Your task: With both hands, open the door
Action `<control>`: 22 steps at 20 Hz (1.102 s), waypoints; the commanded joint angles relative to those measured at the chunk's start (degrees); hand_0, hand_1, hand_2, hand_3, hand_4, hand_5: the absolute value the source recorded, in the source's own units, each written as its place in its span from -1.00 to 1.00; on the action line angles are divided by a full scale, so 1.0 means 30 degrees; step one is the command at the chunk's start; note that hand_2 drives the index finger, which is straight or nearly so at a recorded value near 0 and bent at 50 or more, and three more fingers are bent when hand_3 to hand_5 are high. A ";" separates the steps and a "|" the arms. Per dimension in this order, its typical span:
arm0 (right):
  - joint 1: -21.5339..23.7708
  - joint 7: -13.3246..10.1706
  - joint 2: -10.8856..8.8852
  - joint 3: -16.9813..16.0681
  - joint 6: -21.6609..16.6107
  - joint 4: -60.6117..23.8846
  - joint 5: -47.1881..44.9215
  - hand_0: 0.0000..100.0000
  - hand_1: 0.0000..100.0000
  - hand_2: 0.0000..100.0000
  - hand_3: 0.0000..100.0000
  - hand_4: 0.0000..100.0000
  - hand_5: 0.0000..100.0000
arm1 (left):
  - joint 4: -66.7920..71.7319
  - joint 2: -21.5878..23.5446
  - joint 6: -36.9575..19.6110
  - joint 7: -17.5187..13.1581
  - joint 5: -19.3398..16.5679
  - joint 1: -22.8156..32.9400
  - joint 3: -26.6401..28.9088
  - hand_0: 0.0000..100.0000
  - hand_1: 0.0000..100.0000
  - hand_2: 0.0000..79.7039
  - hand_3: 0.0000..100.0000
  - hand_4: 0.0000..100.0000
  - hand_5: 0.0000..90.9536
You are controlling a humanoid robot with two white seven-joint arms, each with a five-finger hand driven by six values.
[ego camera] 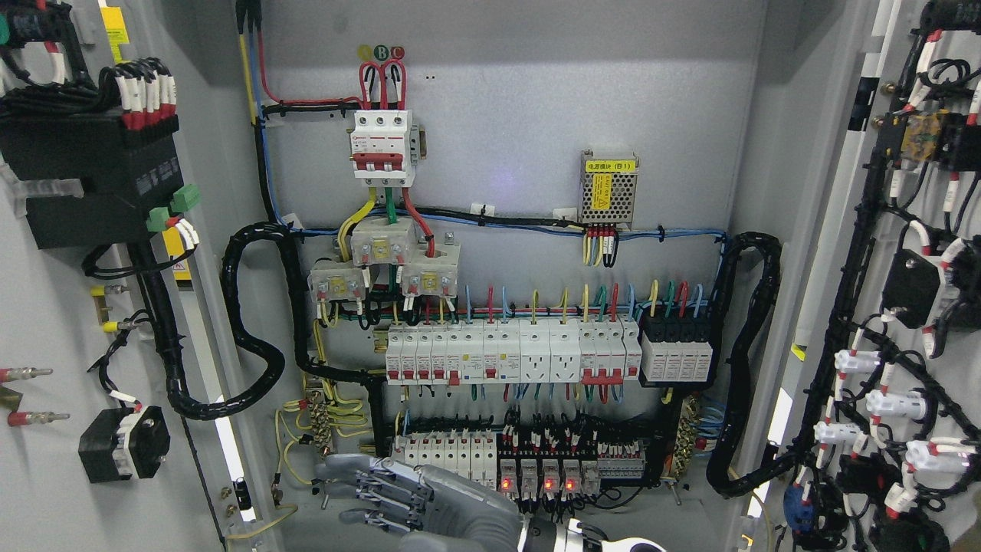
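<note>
Both cabinet doors stand swung wide open. The left door (54, 322) shows its grey inner face at the picture's left, with a black module and wiring on it. The right door (851, 253) fills the right edge, its inner side covered in cable looms and white connectors. My right hand (360, 491), grey with jointed fingers (383, 484), comes up from the bottom edge just right of the middle. It lies low inside the cabinet, fingers stretched out toward the left and holding nothing. It touches neither door. No left hand shows.
The cabinet's back panel (521, 153) carries a three-pole breaker (382, 146), a row of white breakers (513, 351), relays with red lights (540, 479) and a small power supply (608, 188). Thick black cable conduits (253, 360) loop at both sides.
</note>
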 commanded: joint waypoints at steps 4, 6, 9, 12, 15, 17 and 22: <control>0.0129 0.0003 0.0960 0.3606 -0.0009 -0.0159 -0.0022 -1.00 0.00 -0.92 -1.00 -1.00 -1.00 | 0.0015 -0.0060 -0.0001 0.0092 0.0000 -0.0293 -0.0007 -0.76 0.11 -1.00 -1.00 -1.00 -1.00; 0.0100 0.0003 0.1370 0.3606 -0.0009 0.0222 -0.0022 -1.00 0.00 -0.92 -1.00 -1.00 -1.00 | 0.0103 -0.0060 -0.0001 0.0092 0.0000 -0.0263 -0.0007 -0.76 0.11 -1.00 -1.00 -1.00 -1.00; 0.0041 -0.0084 0.1635 0.3664 -0.0009 0.0253 -0.0022 -1.00 0.00 -0.92 -1.00 -1.00 -1.00 | 0.0133 -0.0060 -0.0001 0.0092 0.0000 -0.0234 -0.0007 -0.76 0.11 -1.00 -1.00 -1.00 -1.00; 0.0041 -0.0114 0.1782 0.4074 -0.0009 0.0224 -0.0022 -1.00 0.00 -0.92 -1.00 -1.00 -1.00 | 0.0074 -0.0060 -0.0001 0.0092 0.0000 -0.0263 -0.0007 -0.76 0.11 -1.00 -1.00 -1.00 -1.00; -0.0134 -0.0143 0.2104 0.4484 0.0079 0.0399 -0.0022 -1.00 0.00 -0.92 -1.00 -1.00 -1.00 | 0.0045 -0.0031 -0.0001 0.0092 -0.0029 -0.0293 -0.0007 -0.76 0.11 -1.00 -1.00 -1.00 -1.00; -0.0222 -0.0202 0.2134 0.4543 0.0108 0.0458 0.0007 -1.00 0.00 -0.92 -1.00 -1.00 -1.00 | 0.0074 -0.0031 -0.0001 0.0092 0.0000 -0.0293 -0.0007 -0.76 0.11 -1.00 -1.00 -1.00 -1.00; -0.0252 -0.1079 0.2134 0.4631 0.0137 0.0400 0.0007 -1.00 0.00 -0.92 -1.00 -1.00 -1.00 | 0.0074 -0.0060 -0.0001 0.0092 0.0000 -0.0293 -0.0007 -0.76 0.11 -1.00 -1.00 -1.00 -1.00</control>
